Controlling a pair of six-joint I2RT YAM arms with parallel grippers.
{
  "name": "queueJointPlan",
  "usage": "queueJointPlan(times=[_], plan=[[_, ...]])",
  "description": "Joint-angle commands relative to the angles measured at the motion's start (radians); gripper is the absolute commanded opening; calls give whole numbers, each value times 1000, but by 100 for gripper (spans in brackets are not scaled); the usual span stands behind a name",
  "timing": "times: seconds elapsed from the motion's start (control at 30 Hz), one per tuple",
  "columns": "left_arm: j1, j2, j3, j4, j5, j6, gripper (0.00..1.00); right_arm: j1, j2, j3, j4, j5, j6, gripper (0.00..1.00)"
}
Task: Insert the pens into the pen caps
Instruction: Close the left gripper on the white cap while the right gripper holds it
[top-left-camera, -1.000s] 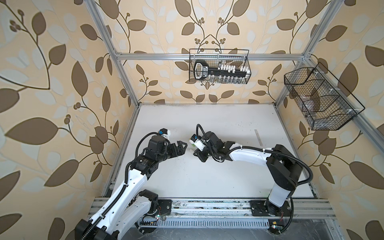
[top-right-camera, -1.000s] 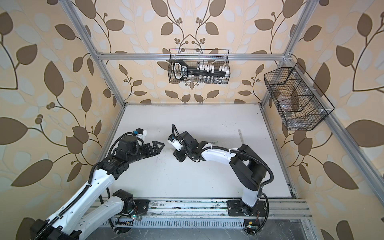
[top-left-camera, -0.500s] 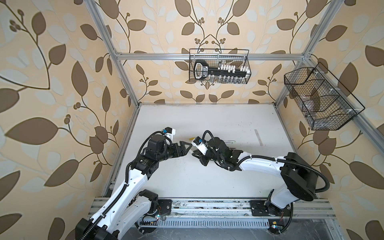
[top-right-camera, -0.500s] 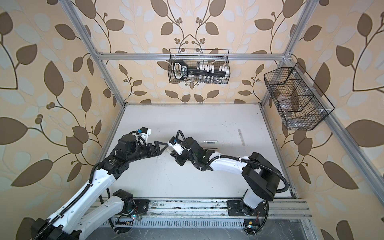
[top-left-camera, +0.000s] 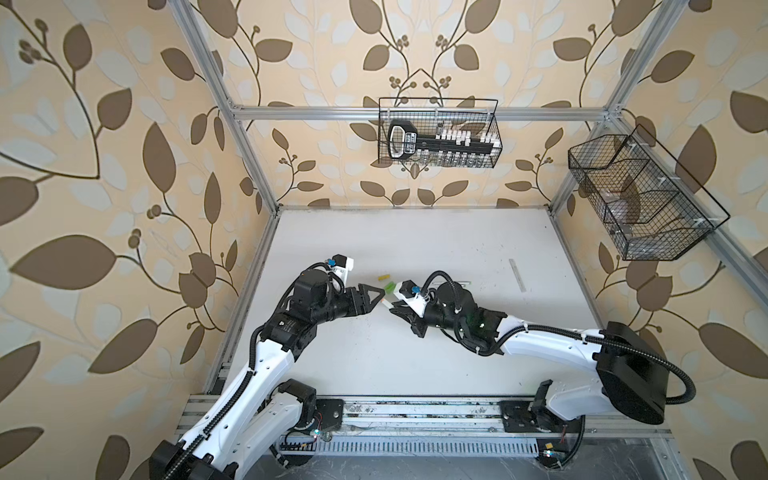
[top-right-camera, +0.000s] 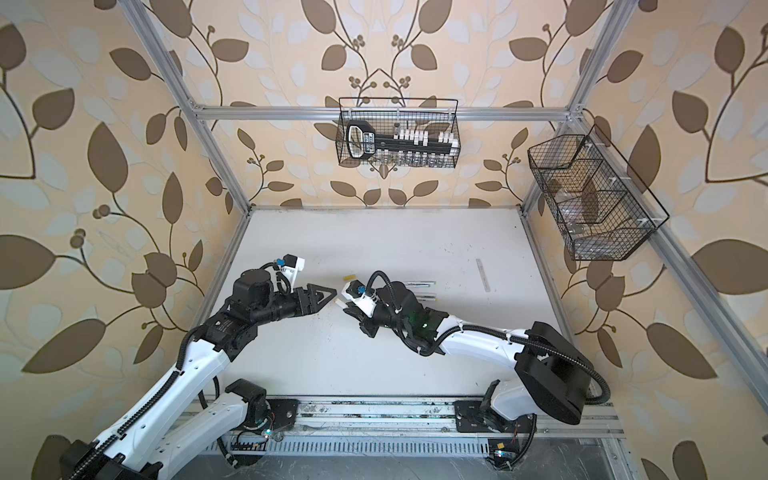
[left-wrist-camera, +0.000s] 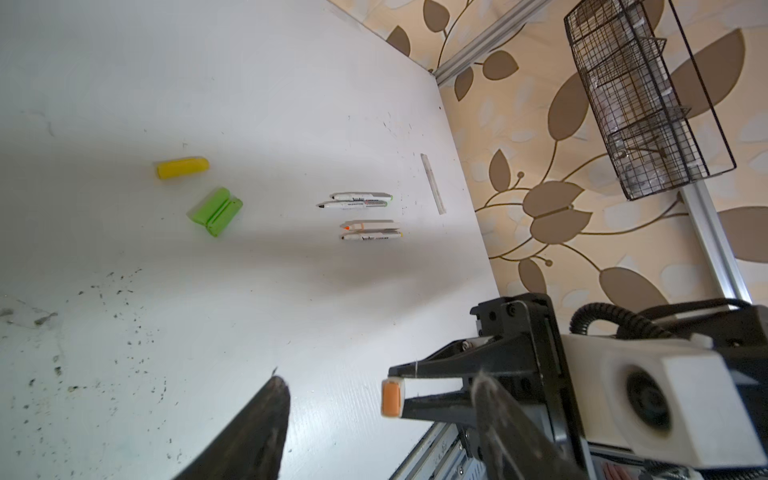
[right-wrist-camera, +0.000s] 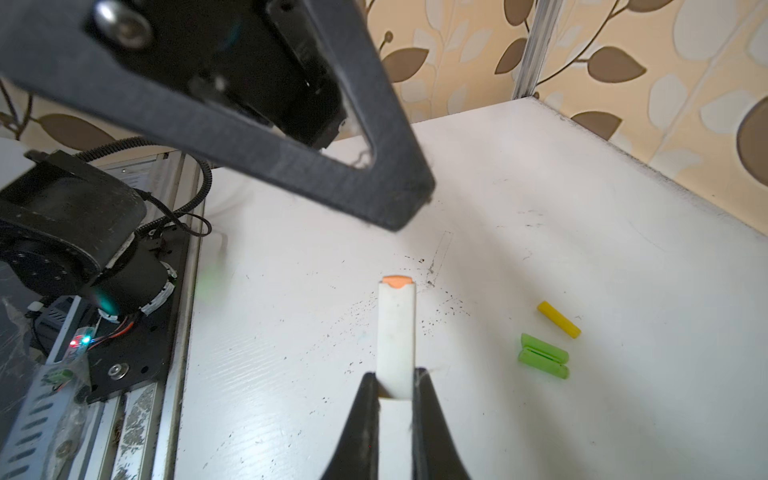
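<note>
My right gripper (right-wrist-camera: 395, 382) is shut on a white pen cap (right-wrist-camera: 397, 328) with an orange end, held above the table. The cap's orange end (left-wrist-camera: 391, 398) points between the fingers of my left gripper (left-wrist-camera: 380, 380), which stands open around it without touching. In both top views the two grippers (top-left-camera: 376, 299) (top-right-camera: 345, 305) meet tip to tip at the table's middle left. Two green pen caps (left-wrist-camera: 216, 211) lie side by side, with a yellow pen cap (left-wrist-camera: 183, 167) beside them. Several pens (left-wrist-camera: 365, 199) (left-wrist-camera: 372, 230) lie in two pairs further right.
A thin white strip (left-wrist-camera: 432, 183) lies beyond the pens. Wire baskets hang on the back wall (top-left-camera: 438, 133) and the right wall (top-left-camera: 640, 199). The aluminium rail (top-left-camera: 415, 419) runs along the table's front edge. Dark specks dot the table (right-wrist-camera: 291, 332).
My left gripper has moved right and its jaws have narrowed. The right arm has risen, bringing the white cap's orange end between the left fingers.
</note>
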Motion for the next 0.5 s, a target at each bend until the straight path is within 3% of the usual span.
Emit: queueJointPlan(times=[0.0,0.37,0.47], plan=[[7,24,-10,63,88,2,62,23,-16,3,18,61,-25,11],[7,54,-13,76,114,-1,31,67,-8,42,3,199,2,11],[7,59,-14,82,119,-4,28,79,0,56,3,231,14,11]])
